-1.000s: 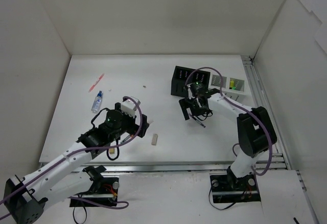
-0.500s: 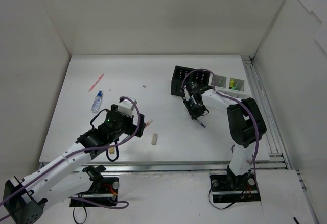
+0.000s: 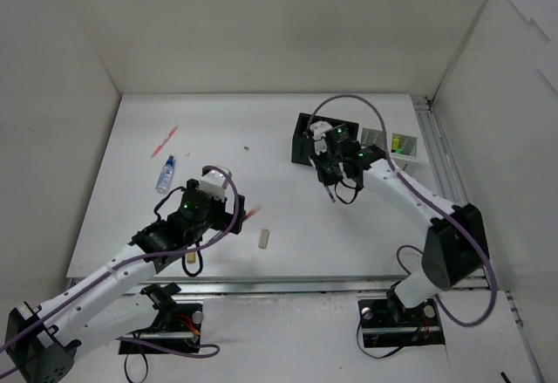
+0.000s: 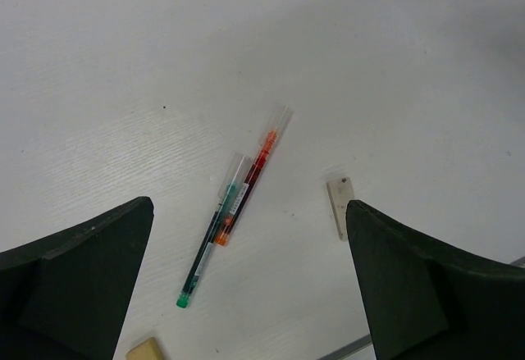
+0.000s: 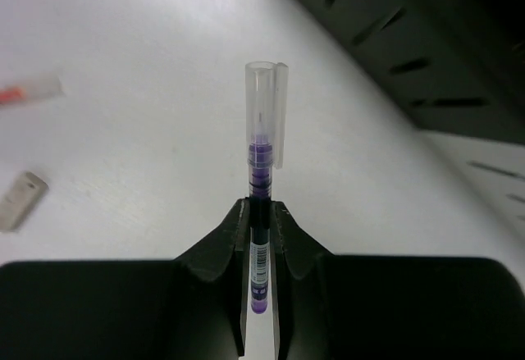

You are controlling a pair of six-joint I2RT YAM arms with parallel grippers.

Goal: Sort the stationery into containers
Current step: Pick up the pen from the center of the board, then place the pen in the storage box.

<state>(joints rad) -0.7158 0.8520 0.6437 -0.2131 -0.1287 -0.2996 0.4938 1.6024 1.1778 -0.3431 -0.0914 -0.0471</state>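
Note:
My right gripper point(image 5: 261, 222) is shut on a thin purple pen point(image 5: 262, 159) with a clear cap, held off the table just in front of the black container point(image 5: 426, 56). From above, that gripper point(image 3: 332, 176) hangs at the black container's point(image 3: 302, 141) near edge. My left gripper point(image 4: 250, 294) is open above a green pen point(image 4: 205, 253) and a red pen point(image 4: 253, 180) lying side by side. A pale eraser point(image 4: 340, 206) lies to their right and a beige eraser point(image 4: 148, 350) at the bottom edge. The white container point(image 3: 404, 145) stands at the far right.
A pink pen point(image 3: 164, 141) and a small blue-capped bottle point(image 3: 166, 174) lie at the left of the table. The white container's left compartment sits beside the black container. A metal rail point(image 3: 445, 182) runs along the table's right edge.
My right gripper has shut on the purple pen, raised it and carried it back toward the black container. The left arm has shifted only slightly and stays open.

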